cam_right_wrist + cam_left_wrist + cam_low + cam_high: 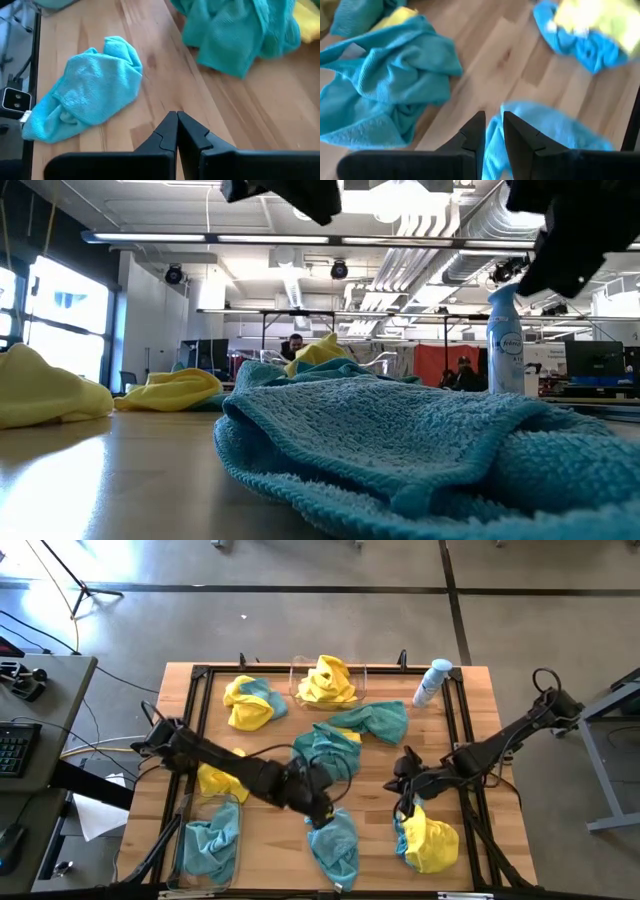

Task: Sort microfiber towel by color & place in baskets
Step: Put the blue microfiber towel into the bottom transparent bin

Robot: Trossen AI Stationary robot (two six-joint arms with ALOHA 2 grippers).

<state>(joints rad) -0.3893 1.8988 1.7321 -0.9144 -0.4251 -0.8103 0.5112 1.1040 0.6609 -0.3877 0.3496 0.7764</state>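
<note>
My left gripper (320, 812) hangs above the far end of a teal towel (336, 846) near the table's near edge. Its fingers stand a narrow gap apart (493, 125), and the towel (555, 132) shows below through the gap. In the low view the towel (400, 440) lies flat on the wood, with air between it and the arm above. My right gripper (403, 783) is shut (177, 117) and empty, just far of a yellow towel lying on a teal one (430, 843). One clear basket (355, 670) holds a yellow towel. The other (182, 840) holds teal towels.
More towels lie about: a yellow-and-teal bunch (250, 702), a teal one (378, 722), a teal heap with some yellow (328, 748) and a yellow one (216, 781) under my left arm. A spray bottle (432, 682) stands at the far right. A black frame (462, 730) borders the table.
</note>
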